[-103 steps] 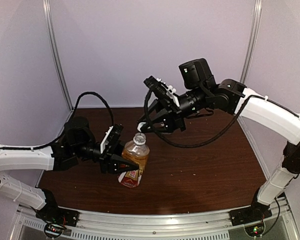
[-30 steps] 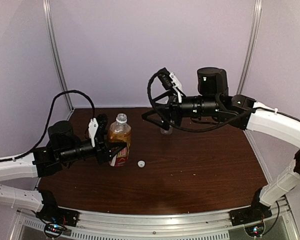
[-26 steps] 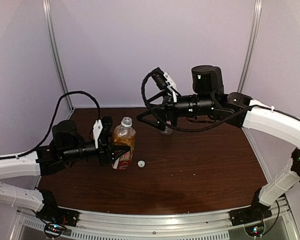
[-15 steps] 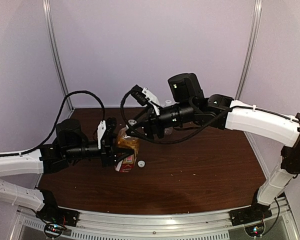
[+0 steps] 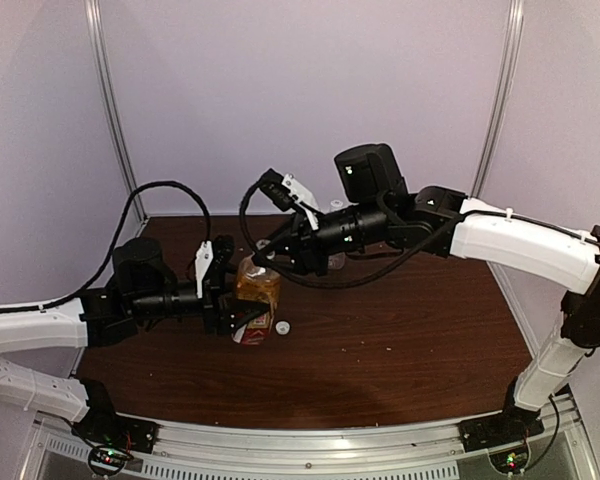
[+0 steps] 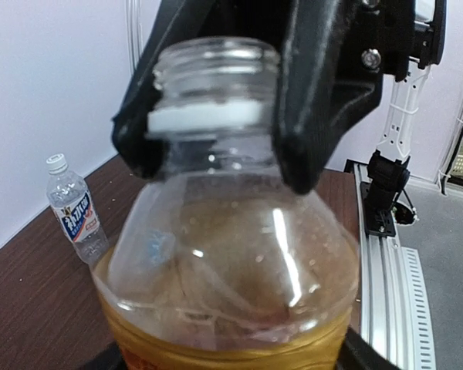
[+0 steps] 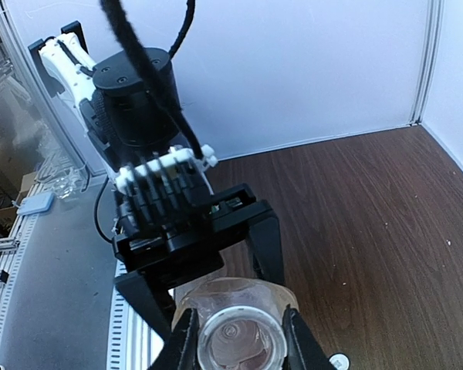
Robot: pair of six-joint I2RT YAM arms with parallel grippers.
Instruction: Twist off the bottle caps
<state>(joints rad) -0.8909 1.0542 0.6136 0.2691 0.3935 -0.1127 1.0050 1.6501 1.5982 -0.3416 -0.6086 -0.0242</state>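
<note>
The amber bottle is held uncapped above the table, its open mouth facing the right wrist camera. My right gripper is shut on its threaded neck, one finger on each side. Lower down, my left gripper is open around the bottle's body, with a thin gap showing at one finger. One white bottle cap lies on the table just right of the bottle. In the left wrist view the clear bottle stands farther back with its white cap on.
The brown tabletop is walled by pale panels at the back and sides. A metal rail with both arm bases runs along the near edge. The right arm and its black cable hang over the table's middle.
The right arm swung left to the amber bottle and shut on its neck. The left gripper's jaws spread apart around the bottle's body.
</note>
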